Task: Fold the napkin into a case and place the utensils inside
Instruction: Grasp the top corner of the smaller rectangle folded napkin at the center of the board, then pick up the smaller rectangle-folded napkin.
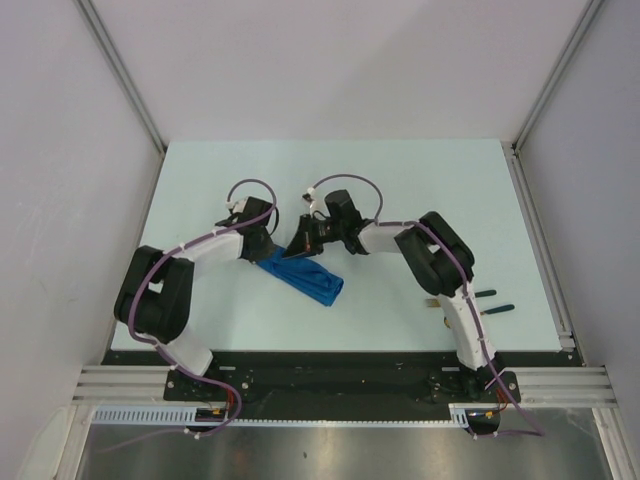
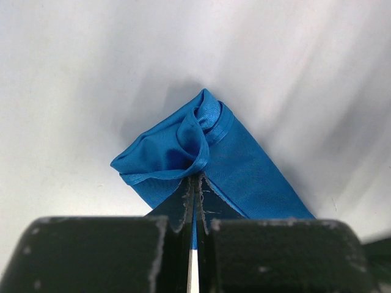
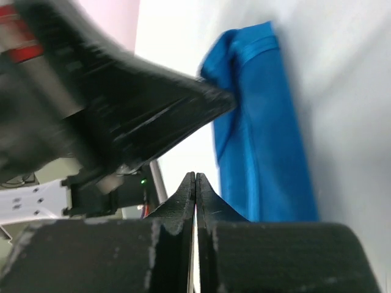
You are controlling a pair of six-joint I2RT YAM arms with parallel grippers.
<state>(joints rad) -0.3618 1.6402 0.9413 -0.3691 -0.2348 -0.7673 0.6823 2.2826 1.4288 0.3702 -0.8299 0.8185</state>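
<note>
At the middle of the table [image 1: 400, 180], the napkin [image 1: 305, 277] lies folded into a narrow slanting oblong. At the napkin's far left end, the left gripper [image 2: 194, 183] is pinched tight on a bunched corner, with blue cloth showing between its fingers. Just beside that same end, the right gripper [image 3: 195, 179] is closed fully, with no cloth seen between its fingers. Well to the right of the napkin, the utensils [image 1: 490, 295] lie side by side, their middles hidden behind the right arm.
</note>
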